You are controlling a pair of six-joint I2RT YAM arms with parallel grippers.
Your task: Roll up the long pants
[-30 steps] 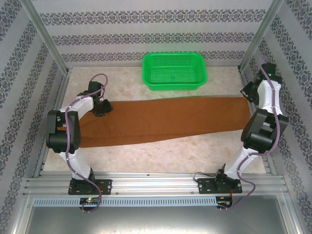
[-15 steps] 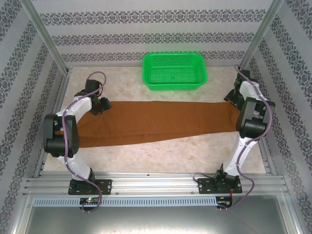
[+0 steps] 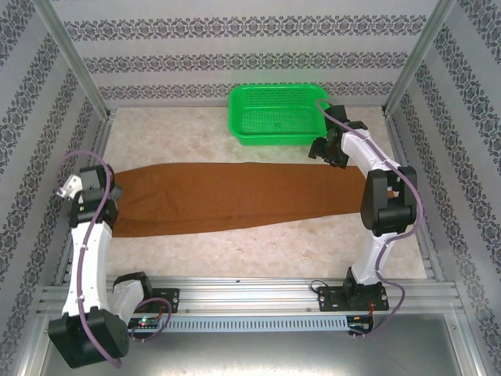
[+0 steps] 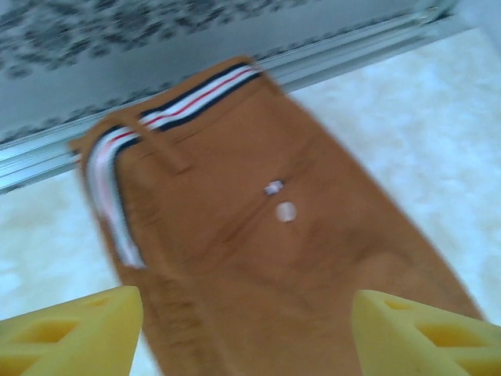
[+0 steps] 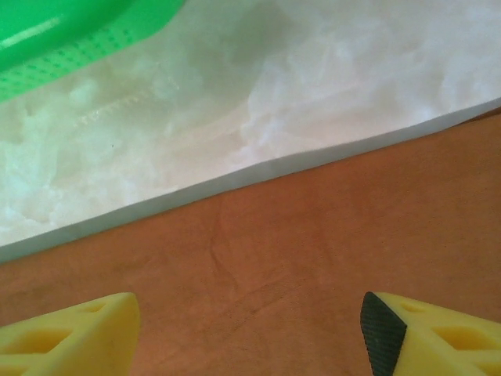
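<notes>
Seen from above: the long pants (image 3: 235, 197) spread flat as one long strip across the middle of the table (image 3: 274, 243), waistband at the left of the frame, leg ends at the right, partly behind the right arm. No fold or roll anywhere along them yet.

A big shift in both arms within the last second. For the left gripper (image 3: 109, 190): away from the upper edge of the cloth and back out to the far left end. Hangs there now above the waistband (image 4: 117, 168), with striped lining and a pale button (image 4: 286, 211) plain in its wrist view and yellow fingers (image 4: 70, 329) wide apart, nothing between them. For the right gripper (image 3: 321, 150): in from the right edge of the frame toward upper centre, just below the green basket (image 3: 278, 139). Looks down now on the upper edge of the cloth, fingers (image 5: 66, 333) likewise spread and holding nothing.

As for the cloth itself, much the same lie as before, so apparently only repositioning so far. Judging by this, probably about to begin rolling from the waistband end, with the left gripper well placed for a first pinch. Less clear for the right one: sits far along the strip, so perhaps there to pin the cloth, or else due a further move toward the left end before any two-handed roll
</notes>
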